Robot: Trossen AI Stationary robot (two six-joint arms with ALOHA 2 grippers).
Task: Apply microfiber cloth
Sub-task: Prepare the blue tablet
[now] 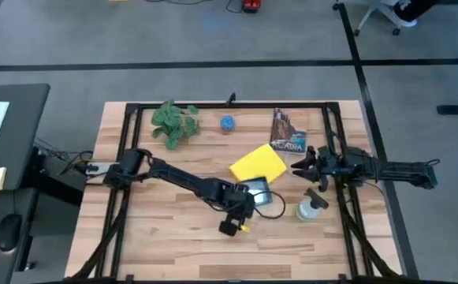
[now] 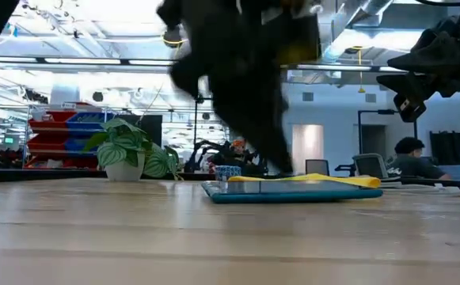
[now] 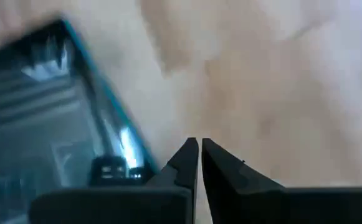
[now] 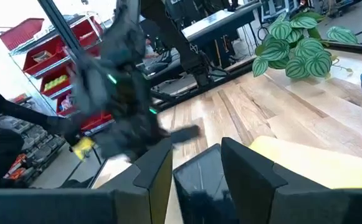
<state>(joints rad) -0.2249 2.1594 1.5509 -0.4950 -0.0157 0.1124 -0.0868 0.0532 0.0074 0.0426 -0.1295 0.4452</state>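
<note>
The yellow microfiber cloth (image 1: 257,163) lies spread over the far part of the dark tablet (image 1: 258,191), which sits flat on the wood table in a teal case (image 2: 293,193). The cloth (image 2: 309,181) drapes along the tablet's top. My left gripper (image 3: 199,149) is shut and hovers over bare wood beside the tablet's near-left corner (image 3: 75,112); its arm (image 1: 189,183) reaches in from the left. My right gripper (image 4: 196,165) is open, raised at the cloth's right side (image 1: 303,167), facing the tablet (image 4: 199,177) and the cloth (image 4: 311,165).
A potted plant (image 1: 175,124), a small blue object (image 1: 227,123) and a book (image 1: 288,132) stand along the far side. A spray bottle (image 1: 311,207) sits near the right arm. Black frame rails (image 1: 126,134) border the table. People sit in the room beyond (image 2: 410,157).
</note>
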